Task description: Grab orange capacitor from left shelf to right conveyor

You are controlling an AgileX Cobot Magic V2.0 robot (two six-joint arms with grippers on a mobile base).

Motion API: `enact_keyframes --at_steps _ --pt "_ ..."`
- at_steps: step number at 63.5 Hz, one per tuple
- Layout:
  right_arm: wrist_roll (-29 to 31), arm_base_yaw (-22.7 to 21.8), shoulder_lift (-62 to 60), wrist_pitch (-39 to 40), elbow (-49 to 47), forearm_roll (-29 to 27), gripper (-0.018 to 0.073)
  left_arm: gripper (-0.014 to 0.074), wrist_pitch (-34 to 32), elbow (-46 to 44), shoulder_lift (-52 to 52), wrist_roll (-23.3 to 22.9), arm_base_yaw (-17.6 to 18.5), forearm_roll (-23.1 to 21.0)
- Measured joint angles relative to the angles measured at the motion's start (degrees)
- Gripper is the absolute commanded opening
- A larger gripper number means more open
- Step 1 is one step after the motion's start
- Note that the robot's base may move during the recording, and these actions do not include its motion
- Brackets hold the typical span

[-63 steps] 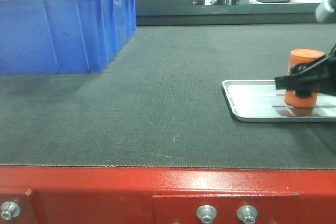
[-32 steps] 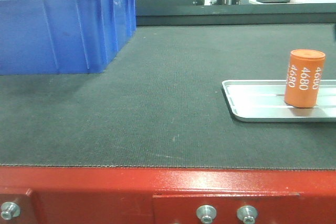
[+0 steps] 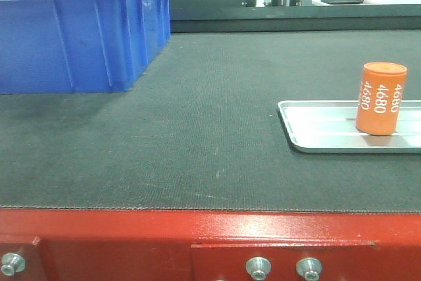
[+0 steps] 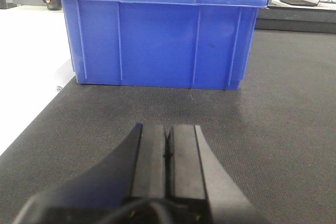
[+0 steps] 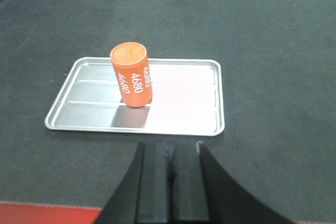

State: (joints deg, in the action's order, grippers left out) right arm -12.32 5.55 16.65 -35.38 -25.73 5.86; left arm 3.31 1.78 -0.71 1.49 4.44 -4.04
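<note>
One wide dark grey textured conveyor belt (image 3: 197,123) with a red-painted front frame carries one large blue plastic bin (image 3: 79,34) at its left. One shallow silver metal tray (image 5: 173,100) lies on the belt at right. One small orange capacitor (image 5: 131,74) marked "4680" stands upright on that tray. Left gripper (image 4: 167,150) and right gripper (image 5: 169,174) both have their fingers pressed together, holding nothing.

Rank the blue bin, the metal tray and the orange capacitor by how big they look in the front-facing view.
1. blue bin, largest by far, though cut off at the left edge.
2. metal tray, cut off at the right edge.
3. orange capacitor, smallest, standing upright on the tray.
</note>
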Motion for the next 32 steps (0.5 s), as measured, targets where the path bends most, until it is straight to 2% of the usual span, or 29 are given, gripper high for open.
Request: enact_keyframes --at_steps 9,32 --pt "-0.04 0.00 -4.27 -1.63 0.00 -0.15 0.0047 -0.0127 0.00 0.00 0.00 0.00 0.00 0.00" --pt "-0.04 0.00 -4.74 -2.25 0.00 -0.18 0.0047 -0.0127 0.00 0.00 0.00 0.00 0.00 0.00"
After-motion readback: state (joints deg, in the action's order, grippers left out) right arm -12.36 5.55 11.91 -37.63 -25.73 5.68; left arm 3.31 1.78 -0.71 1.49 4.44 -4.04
